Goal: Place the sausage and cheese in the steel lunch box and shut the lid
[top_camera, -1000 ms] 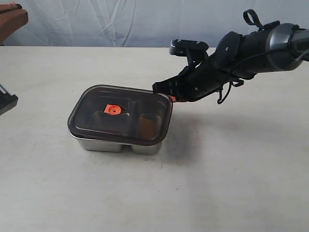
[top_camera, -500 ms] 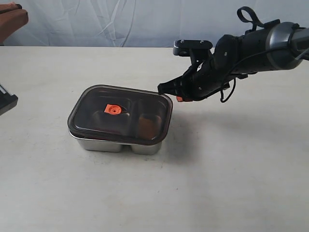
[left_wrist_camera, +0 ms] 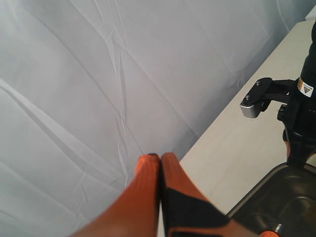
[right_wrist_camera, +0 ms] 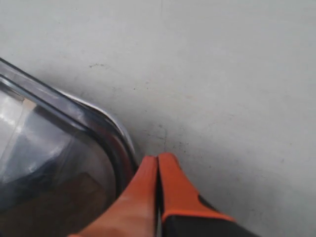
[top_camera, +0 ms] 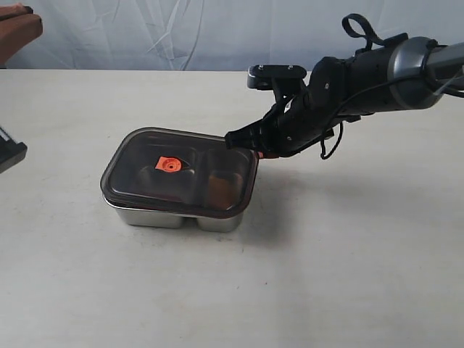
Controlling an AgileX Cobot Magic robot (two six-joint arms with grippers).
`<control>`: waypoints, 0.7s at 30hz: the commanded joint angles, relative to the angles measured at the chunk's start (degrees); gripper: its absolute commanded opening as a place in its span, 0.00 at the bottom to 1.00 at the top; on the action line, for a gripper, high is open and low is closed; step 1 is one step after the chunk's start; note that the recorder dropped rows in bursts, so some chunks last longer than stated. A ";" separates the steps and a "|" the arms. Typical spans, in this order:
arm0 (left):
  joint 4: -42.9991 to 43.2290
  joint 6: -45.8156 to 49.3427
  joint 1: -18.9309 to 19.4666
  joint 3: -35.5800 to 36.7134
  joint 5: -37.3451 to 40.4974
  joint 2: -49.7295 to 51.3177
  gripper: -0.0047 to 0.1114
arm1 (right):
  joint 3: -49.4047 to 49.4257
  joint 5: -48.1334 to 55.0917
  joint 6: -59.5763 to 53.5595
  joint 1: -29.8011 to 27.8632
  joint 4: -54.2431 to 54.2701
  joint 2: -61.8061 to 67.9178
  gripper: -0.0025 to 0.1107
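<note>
On the table, left of its middle in the exterior view, the steel lunch box is being covered by the lid, which is lying flat over both compartments with its orange valve facing up. The closing step is being judged as the one in hand. A brownish block, taken to be the cheese, is being seen through the smoky plastic in the right-hand compartment, while the sausage is not being made out under the lid. The right tool is being held with its fingers pressed together and nothing between them, its tips at the lid's far right corner; whether contact is being made cannot be told. In the right wrist view the same tool is being shown just beside that rounded corner, where the steel rim is being left showing past the lid's edge. The next move is being judged to call for a downward press on the rim, so that the seal is seated evenly and the box is not tipped. The left tool is being held raised and well apart from the box, fingers together and empty.
</note>
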 commanded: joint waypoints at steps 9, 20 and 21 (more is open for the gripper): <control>-0.66 -0.37 -0.01 0.30 0.20 0.10 0.04 | -0.32 -0.31 0.01 0.09 0.43 -0.10 0.02; -14.53 -0.52 -0.01 2.90 -8.08 6.51 0.04 | -0.32 -3.62 6.65 -1.25 -10.50 -6.31 0.02; -15.53 -0.52 -0.01 2.90 -8.68 9.81 0.04 | -0.32 -2.14 6.80 -1.25 -10.37 -7.42 0.02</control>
